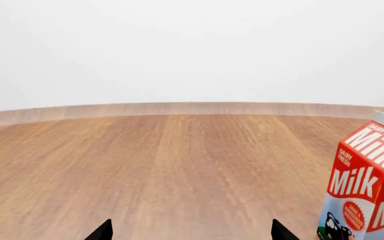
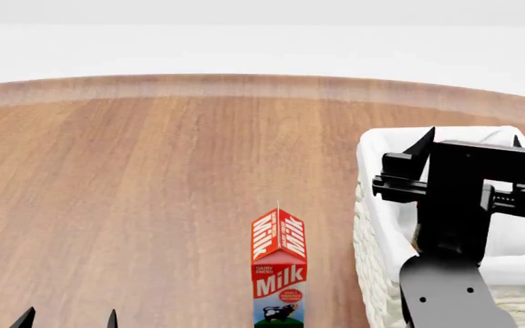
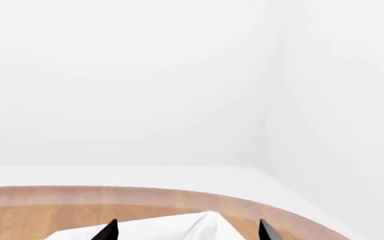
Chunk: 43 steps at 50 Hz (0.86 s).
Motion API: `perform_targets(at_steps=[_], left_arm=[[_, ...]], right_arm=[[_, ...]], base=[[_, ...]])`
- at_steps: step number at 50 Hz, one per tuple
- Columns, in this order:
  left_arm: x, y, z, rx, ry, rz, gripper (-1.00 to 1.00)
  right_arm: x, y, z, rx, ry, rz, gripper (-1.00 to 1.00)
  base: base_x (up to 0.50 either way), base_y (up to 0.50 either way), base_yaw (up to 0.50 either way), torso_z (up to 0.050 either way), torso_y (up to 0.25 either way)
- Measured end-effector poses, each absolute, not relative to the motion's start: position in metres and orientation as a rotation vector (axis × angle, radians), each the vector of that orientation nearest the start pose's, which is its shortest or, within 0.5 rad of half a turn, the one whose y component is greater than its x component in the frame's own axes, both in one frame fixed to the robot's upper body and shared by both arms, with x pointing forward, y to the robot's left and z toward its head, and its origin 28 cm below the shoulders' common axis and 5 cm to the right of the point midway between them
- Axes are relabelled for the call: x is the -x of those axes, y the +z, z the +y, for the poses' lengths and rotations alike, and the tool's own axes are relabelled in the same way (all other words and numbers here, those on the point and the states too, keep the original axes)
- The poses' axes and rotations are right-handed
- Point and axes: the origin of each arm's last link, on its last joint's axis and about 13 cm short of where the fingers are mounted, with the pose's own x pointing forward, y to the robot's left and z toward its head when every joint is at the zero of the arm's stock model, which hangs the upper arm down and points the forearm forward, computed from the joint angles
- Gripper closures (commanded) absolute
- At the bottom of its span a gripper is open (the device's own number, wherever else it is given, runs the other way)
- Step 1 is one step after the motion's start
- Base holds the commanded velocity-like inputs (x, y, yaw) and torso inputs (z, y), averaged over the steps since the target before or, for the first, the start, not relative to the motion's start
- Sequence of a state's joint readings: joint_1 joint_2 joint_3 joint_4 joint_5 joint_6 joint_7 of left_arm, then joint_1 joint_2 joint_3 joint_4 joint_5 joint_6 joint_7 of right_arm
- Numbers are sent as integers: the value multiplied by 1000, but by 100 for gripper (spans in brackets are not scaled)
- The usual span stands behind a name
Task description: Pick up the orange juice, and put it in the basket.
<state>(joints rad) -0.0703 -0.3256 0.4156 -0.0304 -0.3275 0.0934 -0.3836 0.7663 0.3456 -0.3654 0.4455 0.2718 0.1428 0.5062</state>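
The left gripper (image 2: 66,319) sits low at the near edge of the table (image 2: 135,191), fingers apart and holding nothing, with the milk carton (image 2: 279,270) standing upright to its right. Farther right, the right gripper (image 2: 472,143) hovers above the basket (image 2: 377,225), its fingers spread and bare. The orange juice is not visible in any view.

R arm raised at head view's right, black wrist block level, right gripper (image 2: 474,145) w/ fingers (image 2: 422,145) apart, tips pointing away from robot, nothing between them. Left gripper (image 2: 68,319) low at bottom-left, only 2 finger tips visible, spread wide, nothing held.
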Motion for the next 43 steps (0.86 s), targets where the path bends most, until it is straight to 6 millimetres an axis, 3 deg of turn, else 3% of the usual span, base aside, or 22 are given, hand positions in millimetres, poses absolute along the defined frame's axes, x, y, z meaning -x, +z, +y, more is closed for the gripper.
perform_targets(at_steps=[17, 43], left_arm=[[-211, 13, 205, 0, 0, 0, -100], [-211, 13, 205, 0, 0, 0, -100]], right_arm=[[-341, 150, -146, 185, -336, -246, -100], [-318, 168, -139, 185, -299, -334, -100]], base=[[0, 0, 0, 0, 0], [0, 0, 0, 0, 0]])
